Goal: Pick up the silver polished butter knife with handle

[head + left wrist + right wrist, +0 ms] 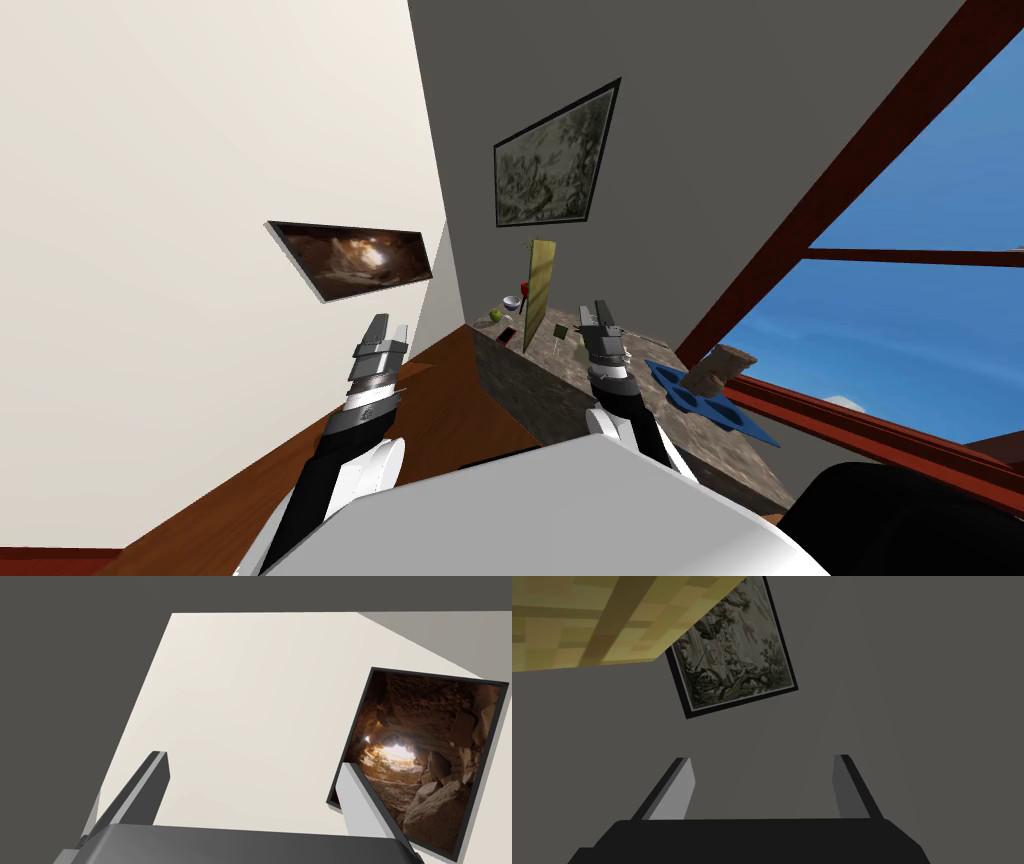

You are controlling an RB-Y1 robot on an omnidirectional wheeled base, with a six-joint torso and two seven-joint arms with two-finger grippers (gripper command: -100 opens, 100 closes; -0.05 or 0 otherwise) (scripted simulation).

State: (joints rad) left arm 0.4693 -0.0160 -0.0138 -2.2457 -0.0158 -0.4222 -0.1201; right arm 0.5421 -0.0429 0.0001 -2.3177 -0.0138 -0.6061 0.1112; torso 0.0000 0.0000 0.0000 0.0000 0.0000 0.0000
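Countertop (690, 445) mottled, stone-like, matt. Floor (440, 420) smooth brown wood. Upright board (540, 285) yellowish wood blocks.

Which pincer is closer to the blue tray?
Right. The right pincer is up over the counter, just beside the blue tray. The left pincer is off the counter's other end, farther away.

White shells (368, 470) over black forearms (315, 485); stepped grey and dark rings (375, 375) at both wrists. Thin light grey blade fingers (362, 806) on dark boxes (752, 841) at left gripper (388, 325) and right gripper (602, 312).
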